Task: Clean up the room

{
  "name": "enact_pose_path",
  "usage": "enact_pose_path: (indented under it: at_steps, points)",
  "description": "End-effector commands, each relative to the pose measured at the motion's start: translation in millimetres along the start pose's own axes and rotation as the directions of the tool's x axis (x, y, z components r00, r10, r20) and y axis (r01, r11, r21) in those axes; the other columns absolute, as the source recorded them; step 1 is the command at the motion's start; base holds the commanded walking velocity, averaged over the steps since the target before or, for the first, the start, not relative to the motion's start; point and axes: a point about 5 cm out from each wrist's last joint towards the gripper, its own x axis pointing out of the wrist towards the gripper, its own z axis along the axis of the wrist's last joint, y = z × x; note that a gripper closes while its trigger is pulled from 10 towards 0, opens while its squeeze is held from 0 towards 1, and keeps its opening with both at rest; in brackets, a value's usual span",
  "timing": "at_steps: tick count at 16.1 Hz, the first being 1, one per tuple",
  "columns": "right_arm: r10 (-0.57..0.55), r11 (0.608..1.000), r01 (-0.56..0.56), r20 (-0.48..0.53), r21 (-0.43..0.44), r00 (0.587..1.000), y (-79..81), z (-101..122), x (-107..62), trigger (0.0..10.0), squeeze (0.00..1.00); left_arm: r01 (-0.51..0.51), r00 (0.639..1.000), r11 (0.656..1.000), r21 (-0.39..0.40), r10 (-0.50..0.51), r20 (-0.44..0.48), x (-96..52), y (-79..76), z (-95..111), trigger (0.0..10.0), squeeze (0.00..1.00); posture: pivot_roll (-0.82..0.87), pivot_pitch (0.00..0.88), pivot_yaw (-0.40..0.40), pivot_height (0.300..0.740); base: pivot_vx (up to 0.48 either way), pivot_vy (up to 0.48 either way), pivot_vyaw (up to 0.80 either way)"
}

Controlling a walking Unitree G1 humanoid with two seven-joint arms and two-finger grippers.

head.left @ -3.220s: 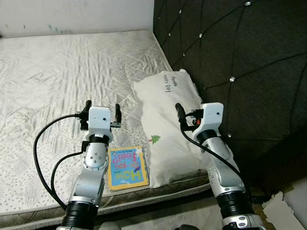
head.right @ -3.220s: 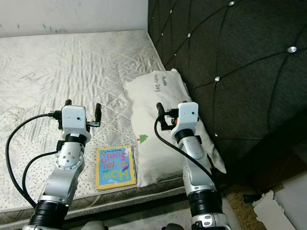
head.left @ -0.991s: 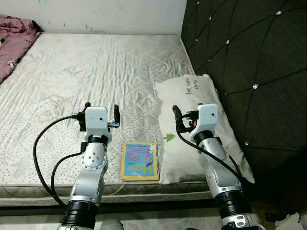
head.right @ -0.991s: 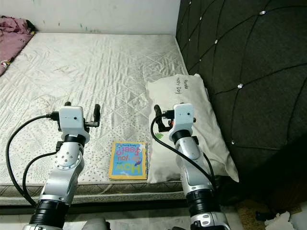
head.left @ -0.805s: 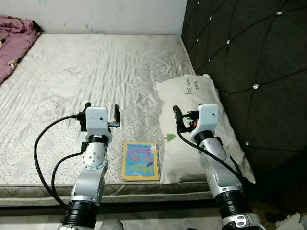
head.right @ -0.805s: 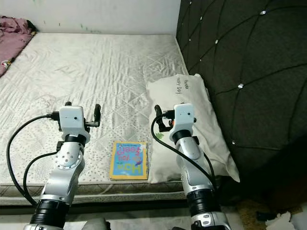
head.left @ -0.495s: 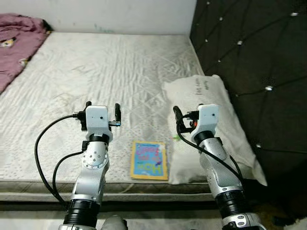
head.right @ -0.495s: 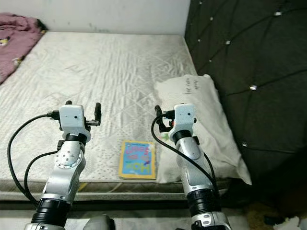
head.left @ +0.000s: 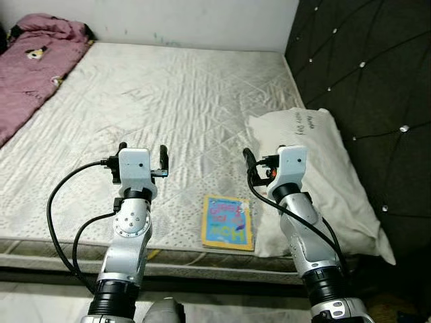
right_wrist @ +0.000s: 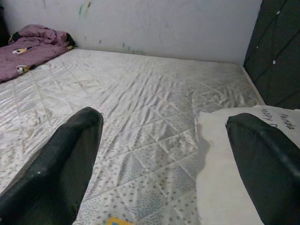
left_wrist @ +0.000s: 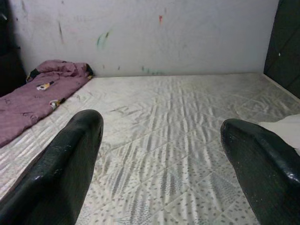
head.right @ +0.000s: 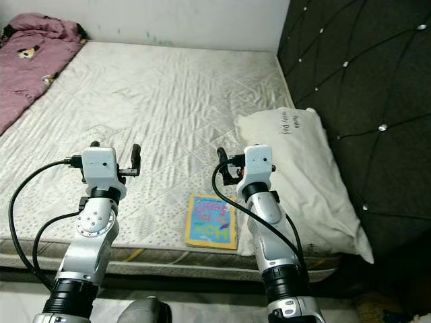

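Book (head.left: 228, 221) at mattress (head.left: 168, 101) edge beside pillow (head.left: 330, 175), pink blanket (head.left: 37, 57) far off, left claw (head.left: 141, 156) and right claw (head.right: 232, 161) both spread

The bare mattress (head.left: 168, 94) lies open ahead of both arms. A book (head.left: 228, 221) lies flat near its front edge, just beside a pillow (head.left: 323, 168) along the padded headboard (head.left: 363, 60). A purple blanket (head.left: 34, 60) heaps on the far left.
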Motion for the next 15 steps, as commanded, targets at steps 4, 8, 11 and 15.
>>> enact_pose_path:
  at_steps: [4, 8, 11, 15]
  points:
    - [-0.008, 1.000, 0.008, -0.022, -0.006, 1.000, -2.1, -1.9, 2.0, 10.0, 0.00, 0.004, 1.000, 1.000, 0.000, -0.004, -0.003, 0.5, -0.4, -1.0, 10.0, 0.00, 0.08, 0.000, -0.019, 0.740, 0.000, 0.480, -0.60]
    - [-0.005, 1.000, 0.005, -0.022, -0.009, 1.000, -2.2, -2.1, 2.0, 10.0, 0.00, 0.003, 1.000, 1.000, 0.000, -0.003, -0.003, 0.3, -0.6, -1.3, 10.0, 0.00, 0.08, 0.000, -0.020, 0.740, 0.000, 0.480, -0.10]
    - [-0.002, 1.000, 0.002, -0.025, -0.009, 1.000, -2.2, -2.7, 1.9, 10.0, 0.00, 0.004, 1.000, 1.000, -0.001, -0.004, 0.000, 0.2, -1.0, -1.0, 10.0, 0.00, 0.08, 0.000, -0.021, 0.740, 0.000, 0.480, 0.00]
    - [-0.001, 1.000, 0.000, -0.029, -0.008, 1.000, -2.4, -3.2, 1.5, 10.0, 0.00, -0.002, 1.000, 1.000, 0.004, 0.002, 0.011, -0.3, -1.2, 0.4, 10.0, 0.00, 0.08, 0.000, -0.019, 0.740, 0.000, 0.000, 0.00]
